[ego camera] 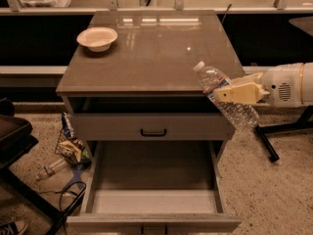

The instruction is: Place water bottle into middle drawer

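My gripper (pixel 226 93) comes in from the right and is shut on the water bottle (pixel 230 99), a clear ribbed bottle with a white cap. The bottle hangs tilted, cap up and to the left, in the air just off the cabinet's right front corner, beside the upper drawer. The middle drawer (pixel 152 199) is pulled wide open below, its flat tray bare, its pale front board nearest me. The bottle is above and to the right of that tray.
A white bowl (pixel 97 38) sits on the back left of the cabinet top (pixel 151 58). The upper drawer (pixel 152 127) with a black handle is nearly shut. Floor clutter (pixel 68 151) lies left of the cabinet. A black stand leg (pixel 266 143) is at right.
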Controlling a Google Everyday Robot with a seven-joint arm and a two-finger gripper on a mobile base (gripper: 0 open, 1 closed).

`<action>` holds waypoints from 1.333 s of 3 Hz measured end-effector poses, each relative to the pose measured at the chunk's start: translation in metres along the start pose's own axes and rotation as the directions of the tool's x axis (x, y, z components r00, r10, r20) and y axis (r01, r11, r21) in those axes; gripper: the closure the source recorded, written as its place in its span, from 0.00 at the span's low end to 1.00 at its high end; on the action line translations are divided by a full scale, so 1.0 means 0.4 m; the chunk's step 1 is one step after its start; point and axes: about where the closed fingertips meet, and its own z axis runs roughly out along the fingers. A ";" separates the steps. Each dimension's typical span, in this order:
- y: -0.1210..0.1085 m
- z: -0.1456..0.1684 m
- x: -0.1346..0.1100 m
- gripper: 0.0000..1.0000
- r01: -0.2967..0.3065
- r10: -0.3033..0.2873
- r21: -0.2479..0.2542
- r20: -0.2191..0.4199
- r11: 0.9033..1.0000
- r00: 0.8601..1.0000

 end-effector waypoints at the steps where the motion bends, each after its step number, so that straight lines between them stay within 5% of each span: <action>1: 0.000 0.000 0.000 1.00 0.000 0.000 0.000 0.000 1.000 1.000; 2: 0.040 0.074 0.076 1.00 0.009 -0.011 -0.036 -0.051 0.999 0.999; 3: 0.100 0.245 0.273 1.00 0.018 -0.030 -0.087 -0.138 0.996 0.990; 4: 0.100 0.385 0.398 1.00 0.047 -0.055 -0.056 -0.141 0.997 0.989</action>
